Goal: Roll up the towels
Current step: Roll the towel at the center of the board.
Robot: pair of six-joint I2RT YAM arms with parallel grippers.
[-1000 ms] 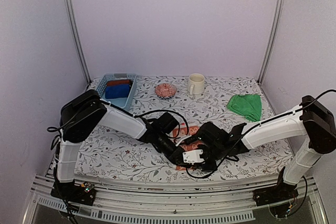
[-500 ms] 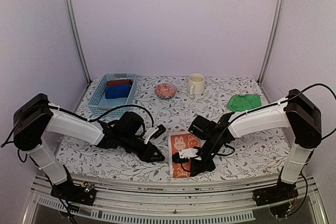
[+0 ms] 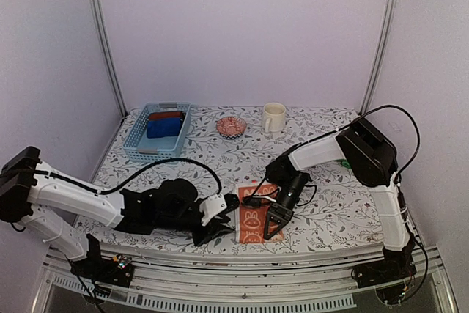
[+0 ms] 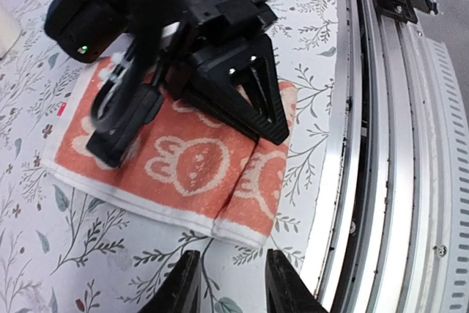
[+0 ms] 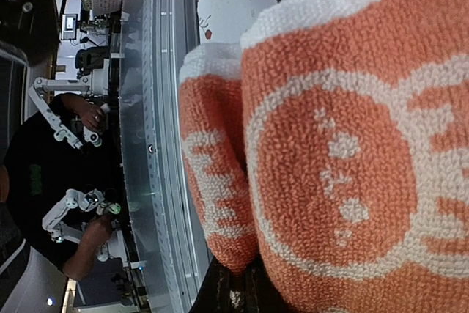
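Observation:
An orange towel [image 3: 251,223] with white rabbit prints lies flat near the table's front edge, and its near end [image 4: 258,194] is folded over. My right gripper [image 3: 270,226] rests on top of it, shut on that orange fold [image 5: 220,181], which fills the right wrist view. Its black fingers [image 4: 258,111] point toward the rail. My left gripper [image 4: 231,287] is open just left of the towel's white edging, and only the tablecloth lies between its fingers. The green towel is almost wholly hidden behind the right arm's elbow.
At the back stand a blue basket [image 3: 157,130] holding blue and dark red rolls, a patterned bowl [image 3: 231,126] and a cream mug [image 3: 273,117]. The metal rail [image 4: 381,181] runs right beside the towel's folded end.
My left gripper opened, let go of the towel and drew back left, then came back close to its edge. The right arm folded back over the green towel, its gripper staying on the orange one.

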